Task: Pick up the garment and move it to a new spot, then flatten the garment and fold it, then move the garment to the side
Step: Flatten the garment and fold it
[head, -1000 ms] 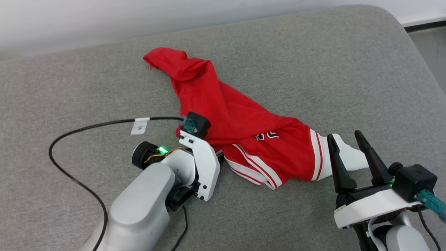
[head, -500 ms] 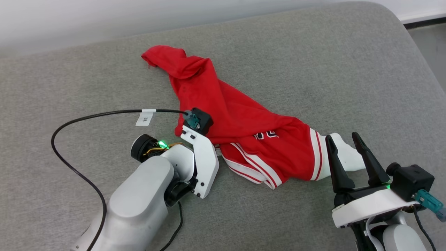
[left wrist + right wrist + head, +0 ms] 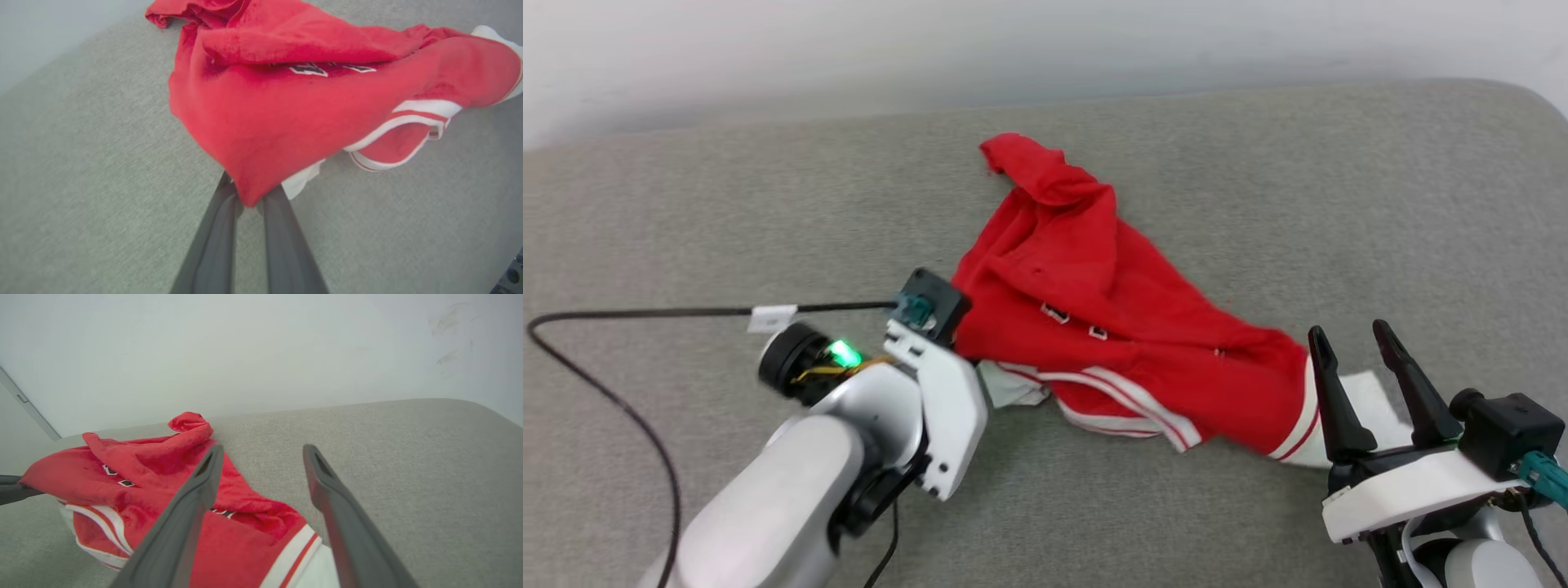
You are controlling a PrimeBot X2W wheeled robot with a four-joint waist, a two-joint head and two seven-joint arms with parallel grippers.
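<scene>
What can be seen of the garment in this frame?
The garment is a red, soft-looking jersey shirt with white sleeves and red-white striped trim. Bits of black, white-outlined print peek from its folds. It lies crumpled on the grey cushion, with one red fold pinched in the shut left gripper and drawn taut towards it. The open right gripper stands by the white sleeve, not gripping it.
</scene>
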